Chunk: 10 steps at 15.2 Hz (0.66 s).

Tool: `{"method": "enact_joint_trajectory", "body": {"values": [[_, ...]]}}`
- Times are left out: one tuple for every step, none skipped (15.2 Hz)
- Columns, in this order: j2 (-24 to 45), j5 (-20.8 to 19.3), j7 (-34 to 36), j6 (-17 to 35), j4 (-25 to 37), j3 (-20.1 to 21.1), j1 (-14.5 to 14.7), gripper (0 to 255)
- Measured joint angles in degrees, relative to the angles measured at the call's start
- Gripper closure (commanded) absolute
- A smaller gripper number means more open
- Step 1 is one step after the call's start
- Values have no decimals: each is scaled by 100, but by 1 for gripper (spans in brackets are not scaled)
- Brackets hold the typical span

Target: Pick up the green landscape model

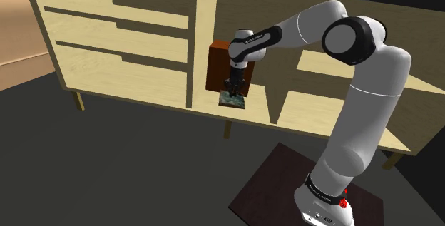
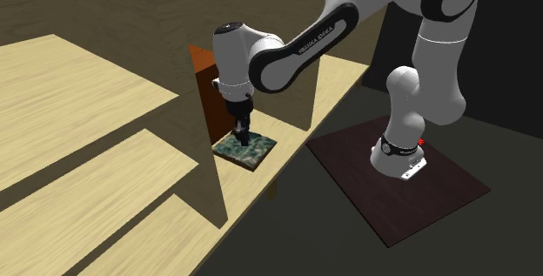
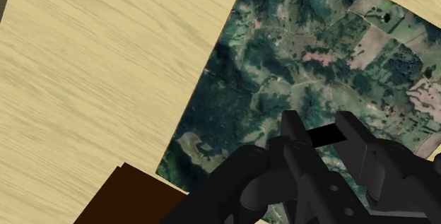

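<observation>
The green landscape model is a flat square slab printed with dark green hills and pale fields. It lies on the pale wooden surface, right in front of an upright brown box. My black gripper points straight down onto the slab near its middle. In the wrist view the gripper has its fingers only a narrow gap apart, just above the flat slab and not holding it. The slab rests flat on the wood.
Upright wooden dividers stand on both sides of the slab and form a narrow bay. The brown box's corner sits close to the hand. The surface's front edge is just beside the model, with dark floor and my stand's brown plate beyond.
</observation>
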Motion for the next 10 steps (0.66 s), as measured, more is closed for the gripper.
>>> {"method": "enact_joint_trajectory", "body": {"values": [[-34,-9,-1,-63,30,-5,-3,255],[-56,-16,6,-126,71,-6,-3,255],[-85,-23,23,-193,110,-3,3,255],[-132,-35,33,-266,136,-4,6,255],[-154,-41,32,-339,188,-8,3,255],[-166,-46,27,-424,262,-13,-4,255],[-189,-52,40,-490,305,-11,1,255],[-233,-62,55,-567,339,-9,6,255],[-263,-68,47,-633,376,-15,0,255],[-273,-72,54,-679,412,-15,1,255]]}}
